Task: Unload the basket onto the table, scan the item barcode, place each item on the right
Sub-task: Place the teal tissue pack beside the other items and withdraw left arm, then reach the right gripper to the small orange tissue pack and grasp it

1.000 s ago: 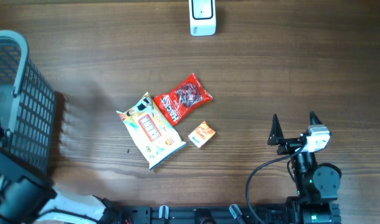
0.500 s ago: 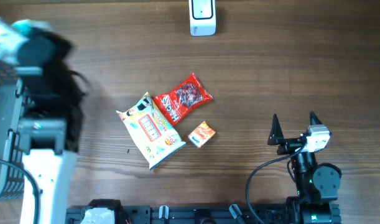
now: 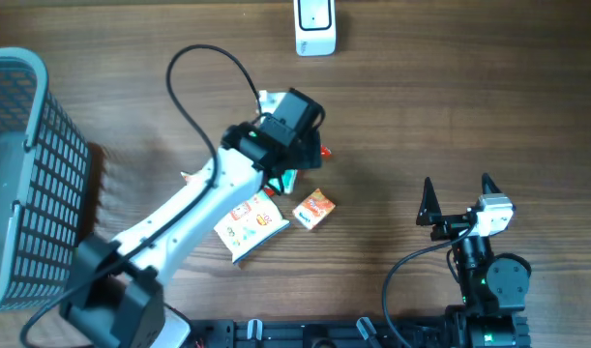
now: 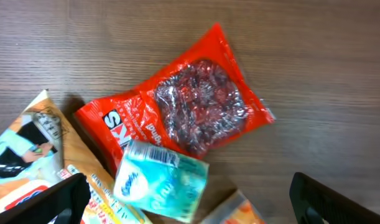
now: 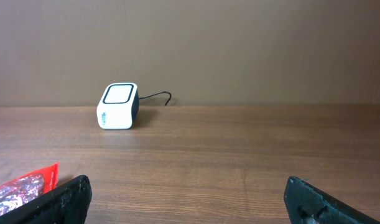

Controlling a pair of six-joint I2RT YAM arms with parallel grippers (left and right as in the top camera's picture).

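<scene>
Under open L claw (image 4: pixel 190 180), teal pack (image 4: pixel 162 185) lengthwise left-right, barcode up, R claw (image 3: pixel 457 191) open

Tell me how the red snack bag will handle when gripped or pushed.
The red snack bag probably flexes and crumples rather than holding shape: its film looks thin and wrinkled. Its glossy surface may slip in a pinch. The teal pack resting at its edge might get dragged along if the bag is pushed.

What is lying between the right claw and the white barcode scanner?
Only bare wooden table separates the right claw from the scanner; the right wrist view shows it.
</scene>
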